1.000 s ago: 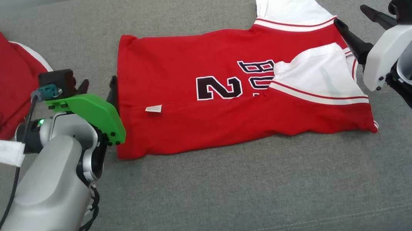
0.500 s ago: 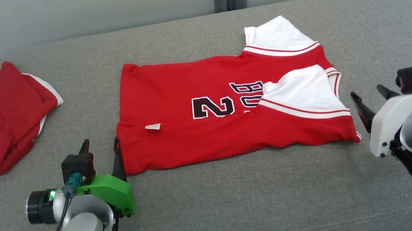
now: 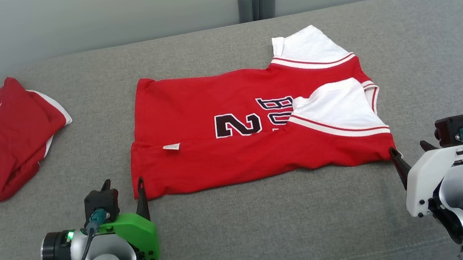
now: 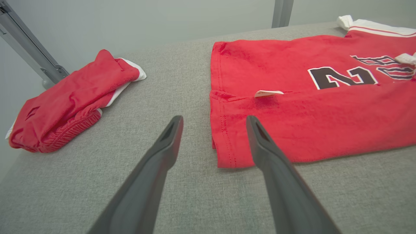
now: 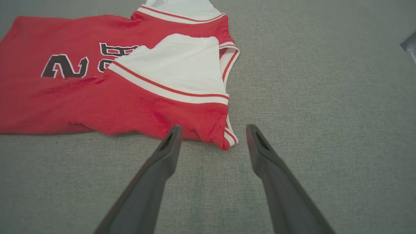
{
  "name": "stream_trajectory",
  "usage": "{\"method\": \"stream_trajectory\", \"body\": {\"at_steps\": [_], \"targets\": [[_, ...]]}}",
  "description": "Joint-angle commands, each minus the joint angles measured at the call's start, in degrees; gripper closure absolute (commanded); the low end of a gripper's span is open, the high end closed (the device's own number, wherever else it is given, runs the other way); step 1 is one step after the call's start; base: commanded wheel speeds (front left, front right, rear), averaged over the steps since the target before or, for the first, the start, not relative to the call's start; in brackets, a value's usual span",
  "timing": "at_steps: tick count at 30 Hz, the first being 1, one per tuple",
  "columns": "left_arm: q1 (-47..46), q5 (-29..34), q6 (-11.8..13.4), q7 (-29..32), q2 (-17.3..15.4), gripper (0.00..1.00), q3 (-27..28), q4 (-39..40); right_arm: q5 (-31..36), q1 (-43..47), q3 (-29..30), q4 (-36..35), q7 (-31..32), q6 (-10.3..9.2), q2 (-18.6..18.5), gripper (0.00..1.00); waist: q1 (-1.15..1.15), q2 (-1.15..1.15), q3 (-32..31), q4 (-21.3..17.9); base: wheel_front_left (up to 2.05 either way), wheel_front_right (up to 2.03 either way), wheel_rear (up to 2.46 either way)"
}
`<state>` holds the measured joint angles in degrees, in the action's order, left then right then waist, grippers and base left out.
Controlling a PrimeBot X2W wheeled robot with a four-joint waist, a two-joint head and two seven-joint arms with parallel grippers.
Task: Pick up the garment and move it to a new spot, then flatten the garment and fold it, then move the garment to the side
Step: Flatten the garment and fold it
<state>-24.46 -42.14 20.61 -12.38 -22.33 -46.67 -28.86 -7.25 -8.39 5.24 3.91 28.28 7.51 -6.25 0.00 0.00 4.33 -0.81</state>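
left tool [image 3: 123, 183] and right tool [image 3: 408, 149] both stand wide open and hold nothing. the red shirt [image 3: 217, 157] lies flat on the grey counter [image 3: 269, 230], its long side going left to right. the left tool is just beside the near left corner, the right tool just beside the near right corner, so each arm is close to its own end. i think both near corners get pinched next. the left wrist view shows a little white tag [image 4: 268, 93] and another red cloth [image 4: 71, 100] well off to the left; the right wrist view shows a white sleeve [image 5: 172, 68] instead.
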Motion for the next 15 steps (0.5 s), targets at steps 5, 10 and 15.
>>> {"method": "stream_trajectory", "body": {"at_steps": [5,10,15], "targets": [[-3.54,-0.63,-2.01,3.86,1.48,0.0,-1.2,-4.58,3.2,-1.74,1.37,2.21,0.47,-0.03,1.57,0.0,0.0,0.0,0.77,0.03,0.0,0.0,0.0],[-6.79,-2.58,-4.64,9.71,3.52,0.0,-2.24,-9.86,6.14,-4.87,2.29,7.03,0.88,-0.03,2.81,0.0,0.0,0.0,1.9,-0.18,0.0,0.0,0.0],[-9.12,-3.3,-5.26,12.73,4.98,0.0,-2.48,-13.14,7.83,-7.33,2.45,10.56,0.75,-0.04,3.02,0.0,0.0,0.0,2.62,-0.31,0.0,0.0,0.0]]}}
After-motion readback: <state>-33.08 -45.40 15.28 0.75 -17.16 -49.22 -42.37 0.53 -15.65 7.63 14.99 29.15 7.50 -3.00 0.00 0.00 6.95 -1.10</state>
